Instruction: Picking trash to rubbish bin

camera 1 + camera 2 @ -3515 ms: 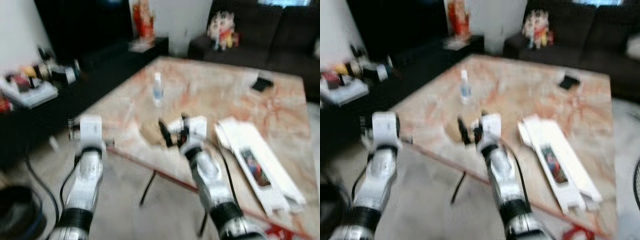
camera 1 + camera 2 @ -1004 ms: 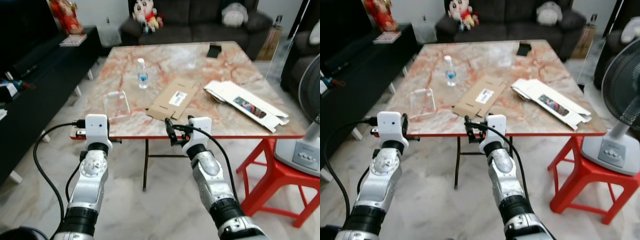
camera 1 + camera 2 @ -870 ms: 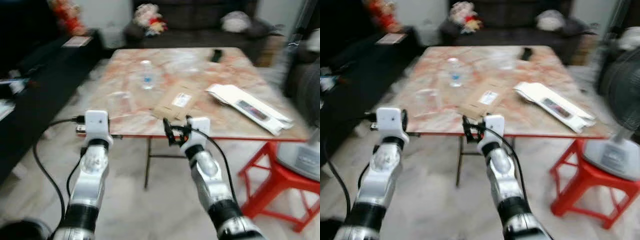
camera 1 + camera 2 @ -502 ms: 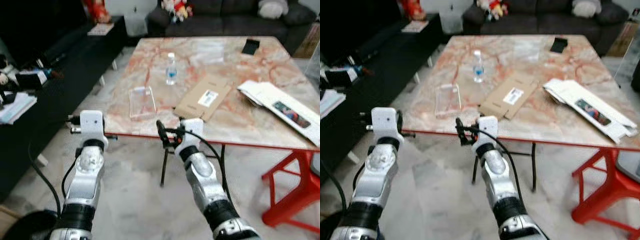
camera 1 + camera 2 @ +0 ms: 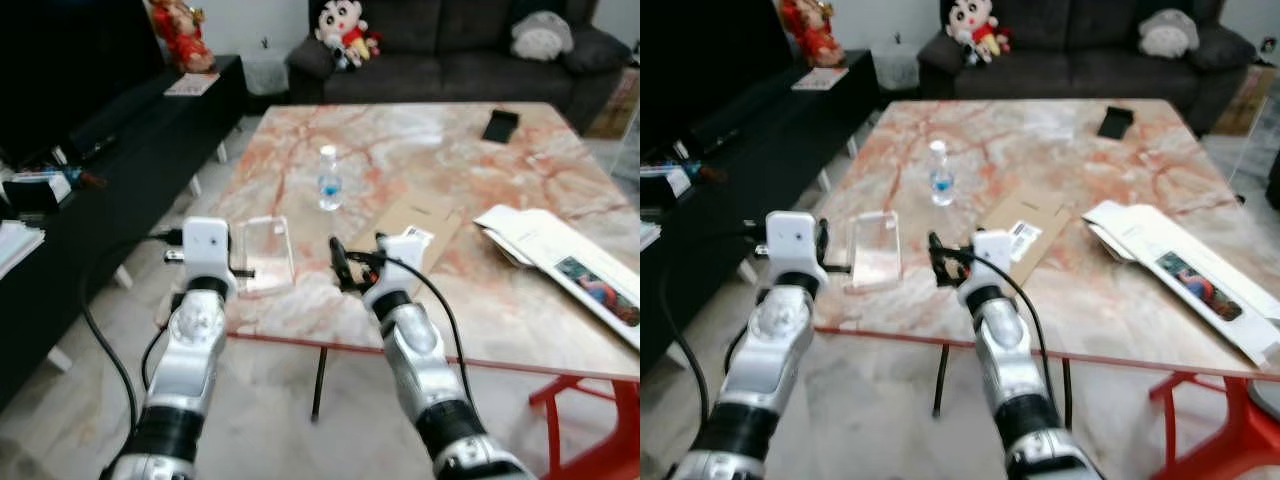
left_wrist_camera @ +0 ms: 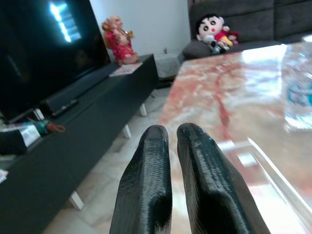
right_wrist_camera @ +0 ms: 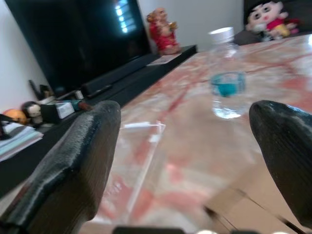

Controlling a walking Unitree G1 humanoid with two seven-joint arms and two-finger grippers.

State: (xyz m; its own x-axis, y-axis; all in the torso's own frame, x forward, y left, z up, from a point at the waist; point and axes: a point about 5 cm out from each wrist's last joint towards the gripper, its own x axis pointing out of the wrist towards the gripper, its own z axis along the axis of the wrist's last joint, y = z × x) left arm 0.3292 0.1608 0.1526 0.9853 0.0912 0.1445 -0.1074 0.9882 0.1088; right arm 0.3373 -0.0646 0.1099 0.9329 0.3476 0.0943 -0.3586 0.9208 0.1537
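Right gripper point(image 7: 185, 161) (spread) facing bottle point(image 7: 228, 73)

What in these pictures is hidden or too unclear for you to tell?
- Printed label on the flat brown cardboard sheet: partly hidden by the right gripper in the right eye view; text too small.
- Long white printed box: cut off by the left eye view's edge.
- Small clear plastic water bottle: blurred in the right wrist view; its blue label is unreadable.
- Clear plastic tray: the left gripper overlaps it.
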